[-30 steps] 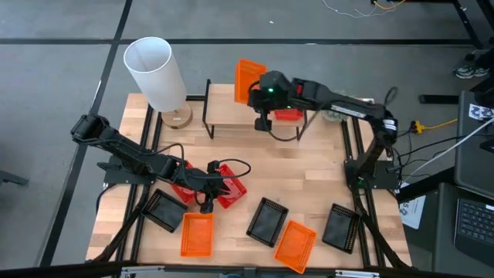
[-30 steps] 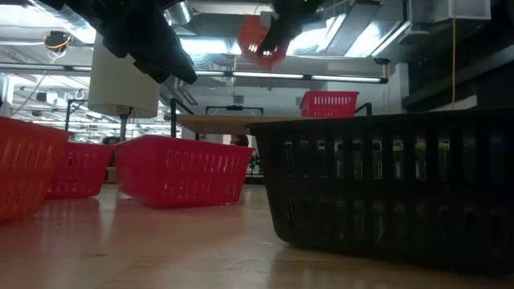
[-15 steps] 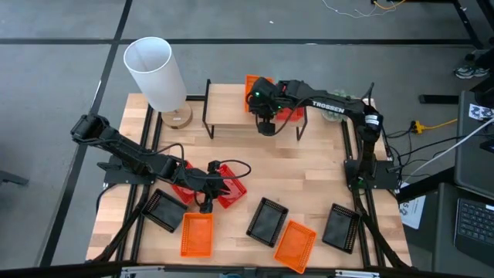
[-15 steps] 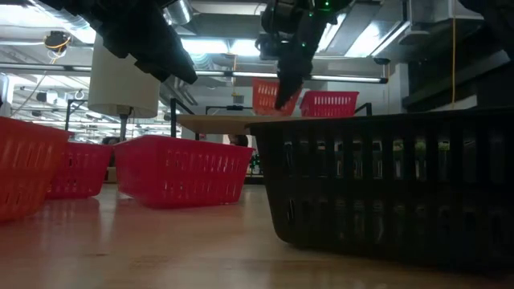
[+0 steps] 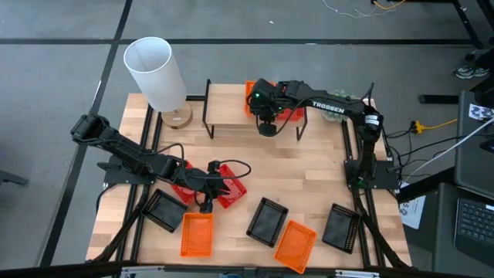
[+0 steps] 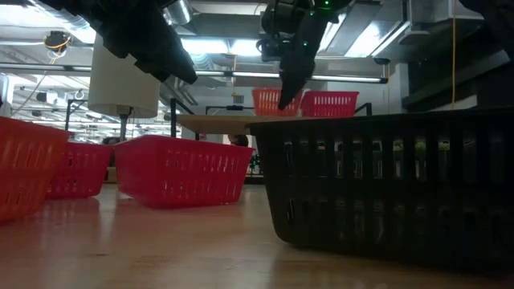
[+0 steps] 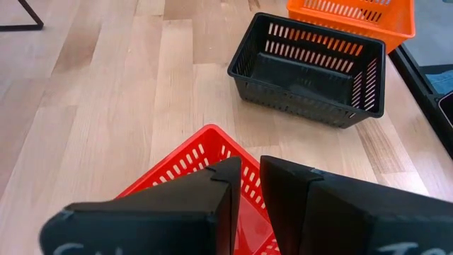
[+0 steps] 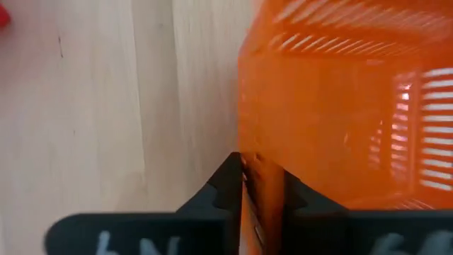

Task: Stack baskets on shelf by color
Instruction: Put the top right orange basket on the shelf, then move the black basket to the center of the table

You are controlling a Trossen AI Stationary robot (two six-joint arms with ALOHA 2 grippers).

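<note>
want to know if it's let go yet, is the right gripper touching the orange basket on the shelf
Touching. The right wrist view shows the right gripper with its fingers either side of the orange basket wall, pressed against it with no gap.

Arms: two, dark, jointed, matte black.
Right arm (image 5: 332,103): white "TROSSEN" lettering on the link; green light near the wrist.
Left arm (image 5: 131,158): black cable looping beside its wrist.
Fingers (image 7: 212,205): black, flat, angular; faint white lettering.

Orange basket (image 5: 251,86) now down on shelf (image 5: 224,100), lowered by right gripper (image 5: 265,116).
</note>
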